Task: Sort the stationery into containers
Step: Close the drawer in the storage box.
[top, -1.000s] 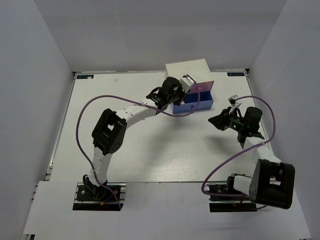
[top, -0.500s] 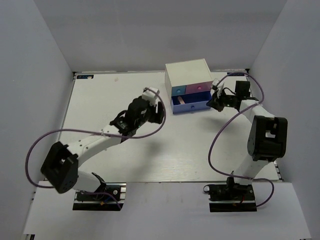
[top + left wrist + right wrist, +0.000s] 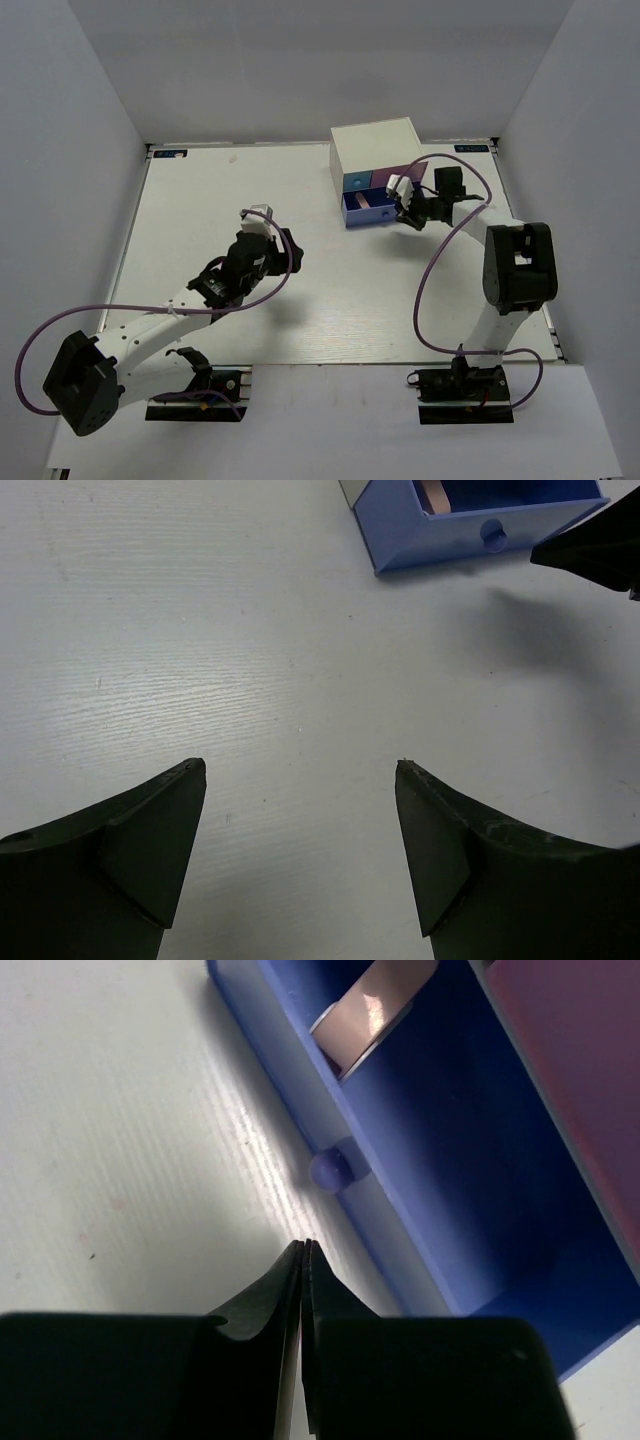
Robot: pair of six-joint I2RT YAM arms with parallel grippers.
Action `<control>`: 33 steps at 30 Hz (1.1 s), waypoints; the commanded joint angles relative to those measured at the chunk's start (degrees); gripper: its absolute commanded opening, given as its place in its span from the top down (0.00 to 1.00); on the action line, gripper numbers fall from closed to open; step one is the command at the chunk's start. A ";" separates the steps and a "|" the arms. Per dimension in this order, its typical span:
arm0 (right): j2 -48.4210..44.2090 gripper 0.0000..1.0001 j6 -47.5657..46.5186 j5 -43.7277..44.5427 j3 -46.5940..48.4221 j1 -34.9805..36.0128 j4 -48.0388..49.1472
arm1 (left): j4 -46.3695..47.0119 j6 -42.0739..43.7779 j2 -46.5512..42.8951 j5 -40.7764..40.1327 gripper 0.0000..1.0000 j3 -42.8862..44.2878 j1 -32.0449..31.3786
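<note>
- Left gripper [image 3: 300, 770]: jaws spread wide, nothing between them, only bare bench [image 3: 200, 630] under the gap.
- Top view: left gripper [image 3: 272, 238] sits left of frame centre, over open bench and well apart from the white box [image 3: 375, 145].
- Left wrist view: wide blue drawer [image 3: 480, 540] in the upper right corner, with the dark tip of the right gripper [image 3: 595, 555] just right of it.
- Right gripper [image 3: 303, 1245]: jaws closed tip to tip, holding nothing.
- Right wrist view: tips are just short of the knob [image 3: 330, 1168] on the wide blue drawer [image 3: 420, 1160], not touching it.
- Top view: right gripper [image 3: 403, 210] is at the drawer front, right of centre in the upper half of the frame.
- Wide blue drawer [image 3: 370, 212] stands open at the foot of the white box.
- Tan eraser-like piece [image 3: 375, 1010] lies inside that drawer, leaning against the inner side of the front wall, top of frame; also seen from above [image 3: 375, 200] and at the top edge of the left wrist view [image 3: 432, 492].
- Pink drawer [image 3: 405, 172] above it, shut; small blue drawer [image 3: 355, 181] to its left, front flush with the box.
</note>
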 commanded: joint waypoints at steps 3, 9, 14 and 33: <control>3.06 0.94 2.48 7.54 1.08 3.20 7.93 | -1.06 -2.94 -1.05 -1.37 0.13 -0.48 0.01; 4.81 0.91 4.06 13.17 1.61 4.96 14.25 | -1.59 -3.47 -1.05 -1.89 0.12 -1.01 0.01; 5.43 0.90 5.03 15.98 1.78 6.28 18.29 | -1.59 -3.99 -1.58 -1.90 0.12 -1.01 0.01; 11.14 0.84 2.48 21.79 7.93 9.71 22.69 | -2.73 -4.00 -1.58 -1.90 0.12 -1.01 0.01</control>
